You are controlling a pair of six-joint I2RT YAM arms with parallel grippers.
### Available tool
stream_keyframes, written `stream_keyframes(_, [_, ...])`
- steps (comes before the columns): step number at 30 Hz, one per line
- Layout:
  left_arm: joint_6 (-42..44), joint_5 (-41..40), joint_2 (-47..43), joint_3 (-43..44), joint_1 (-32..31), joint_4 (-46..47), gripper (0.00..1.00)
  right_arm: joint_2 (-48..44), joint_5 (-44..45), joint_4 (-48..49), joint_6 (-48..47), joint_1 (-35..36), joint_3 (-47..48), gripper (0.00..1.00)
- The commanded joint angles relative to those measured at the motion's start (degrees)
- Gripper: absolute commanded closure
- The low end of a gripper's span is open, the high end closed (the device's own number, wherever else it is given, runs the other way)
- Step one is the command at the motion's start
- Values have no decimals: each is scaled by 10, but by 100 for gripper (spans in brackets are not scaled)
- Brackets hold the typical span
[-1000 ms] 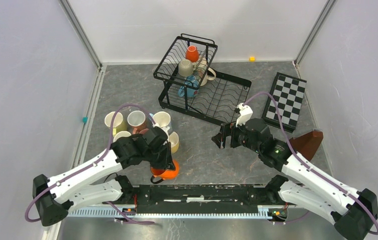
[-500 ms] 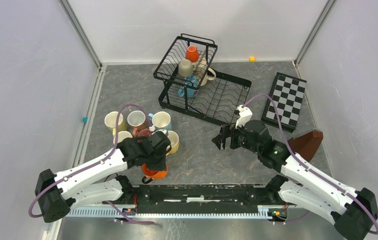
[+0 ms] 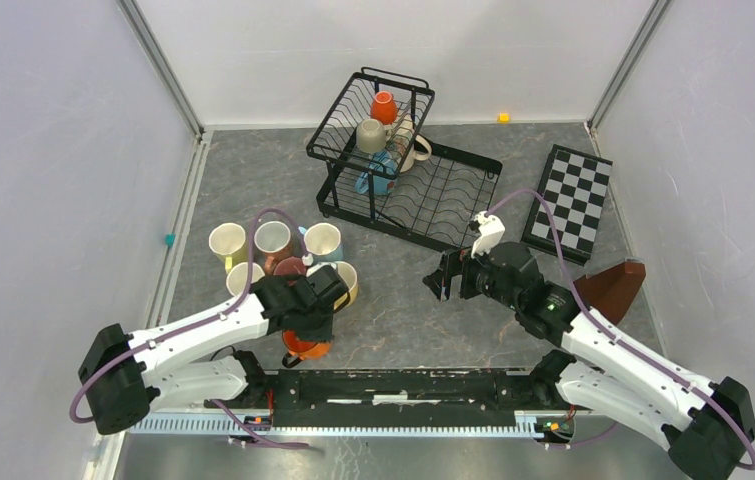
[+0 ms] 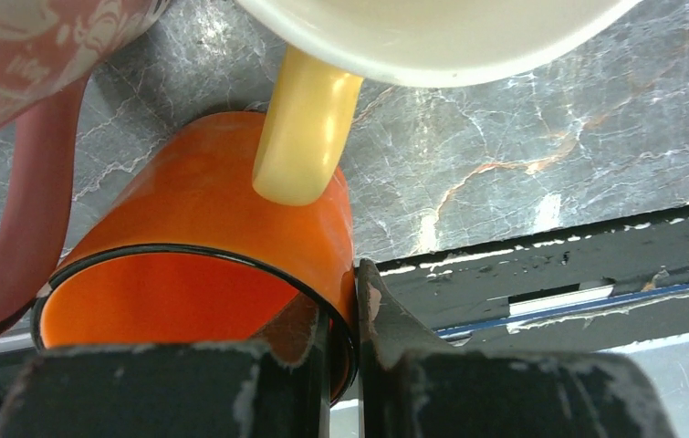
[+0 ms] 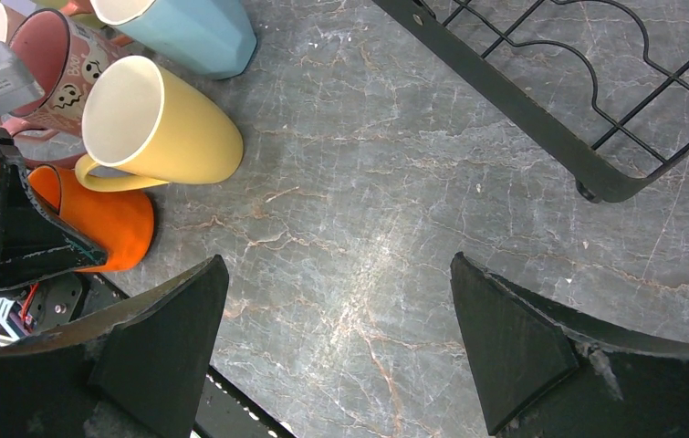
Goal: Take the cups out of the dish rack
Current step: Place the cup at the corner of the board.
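Observation:
My left gripper [image 3: 308, 333] is shut on the rim of an orange cup [image 3: 304, 345], one finger inside and one outside; the cup [image 4: 222, 237] is on or just above the table, next to the yellow cup's handle [image 4: 306, 128]. Several cups stand grouped at the front left: cream [image 3: 225, 241], beige [image 3: 273, 238], light blue [image 3: 323, 240], pink [image 3: 289, 268], yellow [image 3: 345, 280]. The black wire dish rack [image 3: 393, 160] holds an orange cup [image 3: 384, 106], a beige cup [image 3: 371, 135], a blue cup [image 3: 379, 172] and a cream cup [image 3: 411, 148]. My right gripper [image 3: 443, 278] is open and empty over bare table, in front of the rack.
A black-and-white checkered board [image 3: 569, 200] lies right of the rack. A brown wedge-shaped object [image 3: 615, 287] sits by the right arm. The black base rail [image 3: 403, 385] runs along the near edge. White walls enclose three sides.
My left gripper has carried the orange cup down and slightly to the left, close beside the cup group. The right arm has hardly moved.

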Motion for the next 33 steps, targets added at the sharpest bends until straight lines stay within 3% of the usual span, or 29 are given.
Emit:
stream_keyframes(1, [-16,-12,3,-7,-2,26,98,-10,9,23,0,3,-7,2])
stream_keyframes(6, [-18,-13,5,-11,-3,33,95,-10,8,26,2,3,-10,2])
stream_keyframes(12, [-11,-4,2,-8,-3,33,70,-11,6,25,1,3,-9,2])
stream_keyframes(23, [2,7,-23,38,-3,-12,44,-8,6,22,2,3,-2,2])
stream_keyframes(33, [24,10,-79,98,-3,-66,4,5,12,20,2,3,13,2])
